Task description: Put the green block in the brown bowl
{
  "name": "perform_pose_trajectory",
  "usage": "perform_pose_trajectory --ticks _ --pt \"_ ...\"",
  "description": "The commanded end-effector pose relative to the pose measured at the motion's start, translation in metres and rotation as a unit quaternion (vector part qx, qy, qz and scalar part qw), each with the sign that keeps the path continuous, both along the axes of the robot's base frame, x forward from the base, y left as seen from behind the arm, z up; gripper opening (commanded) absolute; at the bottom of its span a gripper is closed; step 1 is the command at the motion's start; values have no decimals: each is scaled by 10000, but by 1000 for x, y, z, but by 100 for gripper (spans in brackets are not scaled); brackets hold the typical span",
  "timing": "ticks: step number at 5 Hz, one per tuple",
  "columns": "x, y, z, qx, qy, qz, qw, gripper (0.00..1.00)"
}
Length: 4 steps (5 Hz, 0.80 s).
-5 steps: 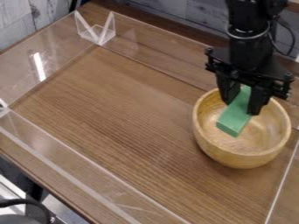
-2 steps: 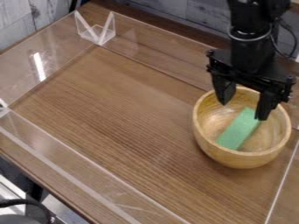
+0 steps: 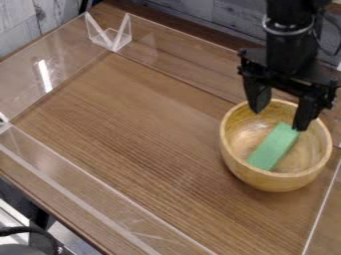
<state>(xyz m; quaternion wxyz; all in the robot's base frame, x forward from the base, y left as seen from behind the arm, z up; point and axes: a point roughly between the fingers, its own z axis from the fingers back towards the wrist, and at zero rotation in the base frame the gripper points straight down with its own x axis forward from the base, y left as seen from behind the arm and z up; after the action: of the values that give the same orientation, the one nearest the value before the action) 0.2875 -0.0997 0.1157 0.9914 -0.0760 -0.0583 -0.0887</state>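
Observation:
The green block [image 3: 273, 149] lies flat inside the brown bowl [image 3: 237, 167], slanting from its middle toward the near left wall. The bowl stands at the right side of the wooden table. My gripper [image 3: 284, 107] hangs pointing down over the bowl's far rim, open, with its two black fingers [image 3: 256, 100] spread wide and nothing between them. The block is free of the fingers and rests on the bowl's floor.
Low clear acrylic walls [image 3: 80, 184] fence the table top, and a clear folded stand [image 3: 110, 33] sits at the back left. The wooden table [image 3: 120, 115] stretches out to the left of the bowl. The right acrylic wall runs close past the bowl.
The gripper opened and let the green block go; the block dropped from a tilted, held pose to lying in the bowl. The hand has hardly moved.

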Motion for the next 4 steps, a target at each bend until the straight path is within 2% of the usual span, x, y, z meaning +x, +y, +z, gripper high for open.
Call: perform_pose_trajectory --ticks 1,2,3,4 --pt "9 7 42 -109 -480 62 9988 100" --pt "8 22 68 -46 -487 92 9988 100" --pt "4 35 77 10 -478 -36 9988 100" --pt "2 36 73 25 -466 -189 9987 100"
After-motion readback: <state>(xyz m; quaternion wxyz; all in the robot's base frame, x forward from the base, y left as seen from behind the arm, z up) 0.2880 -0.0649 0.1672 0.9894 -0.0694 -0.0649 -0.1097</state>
